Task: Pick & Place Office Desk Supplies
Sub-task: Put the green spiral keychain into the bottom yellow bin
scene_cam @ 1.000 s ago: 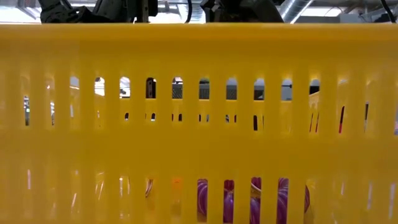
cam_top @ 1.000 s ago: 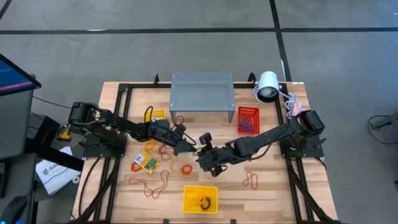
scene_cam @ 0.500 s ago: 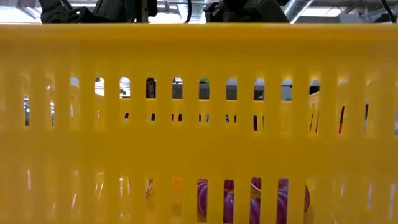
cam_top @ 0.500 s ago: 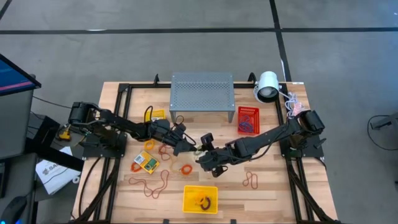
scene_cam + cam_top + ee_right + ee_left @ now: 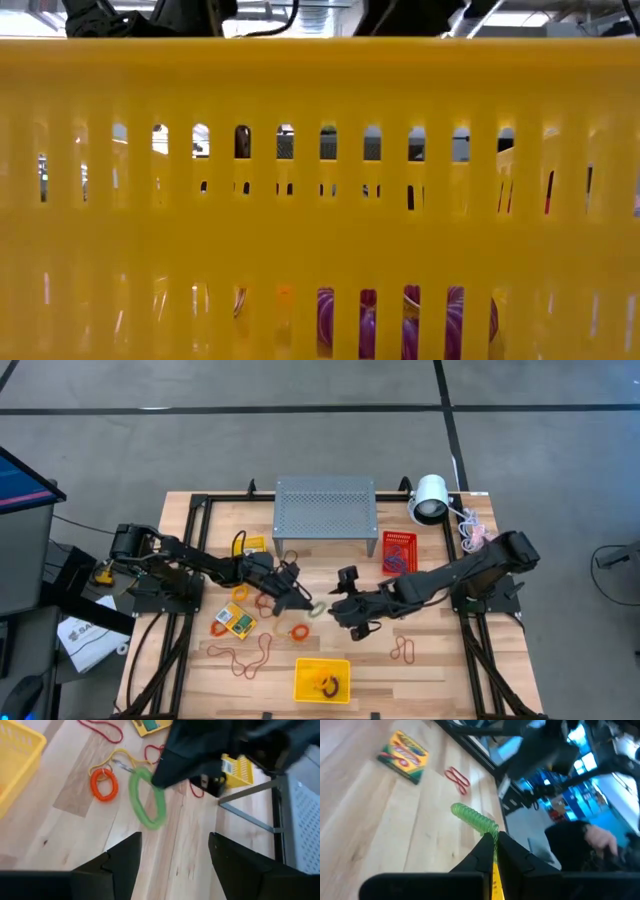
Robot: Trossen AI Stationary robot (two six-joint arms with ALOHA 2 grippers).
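- The wooden table carries everything under my arms, with a black frame running along its edges.
- Beyond my two grippers, at the far edge, stands the grey perforated stand, with the white lamp at its right.
- Just past my right arm sits a red basket.
- On the near side of my grippers, at the table's front edge, sits the yellow basket.
- By my left gripper lies a crayon box, and an orange coiled band lies just nearer.
- A long red loop lies further toward the front, and another red band lies near my right gripper.
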